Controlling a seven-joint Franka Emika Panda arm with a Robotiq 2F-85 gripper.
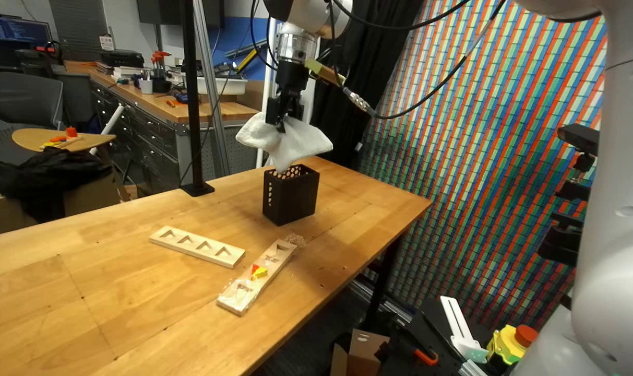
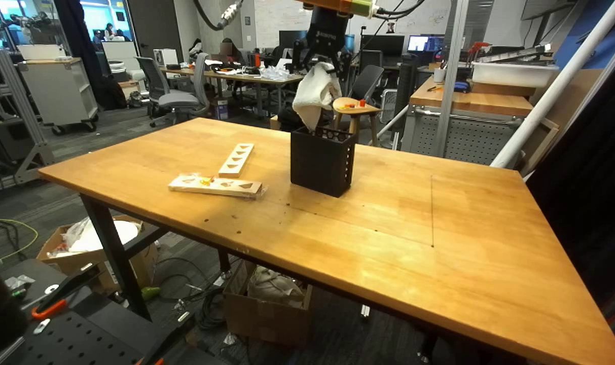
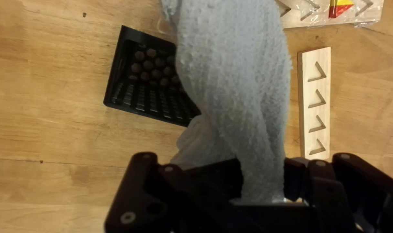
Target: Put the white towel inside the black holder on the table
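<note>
The white towel [image 1: 308, 143] hangs in loose folds from my gripper [image 1: 283, 121]. It also shows in an exterior view [image 2: 315, 96] and fills the middle of the wrist view [image 3: 235, 74]. My gripper [image 3: 262, 178] is shut on the towel, whose cloth is pinched between the fingers. The black holder [image 1: 290, 201] stands upright on the table, open at the top, and also shows in an exterior view [image 2: 317, 165]. The towel's lowest corner hangs at the holder's rim; whether it touches or dips inside I cannot tell. In the wrist view the towel hides the right part of the holder [image 3: 117, 68].
On the wooden table [image 1: 139, 313] lie a board with triangular slots [image 1: 196, 246] and a plastic-wrapped board [image 1: 248, 287] with red and yellow pieces. A black post [image 1: 191, 104] stands at the table's edge. A striped curtain [image 1: 483, 156] hangs beside the table.
</note>
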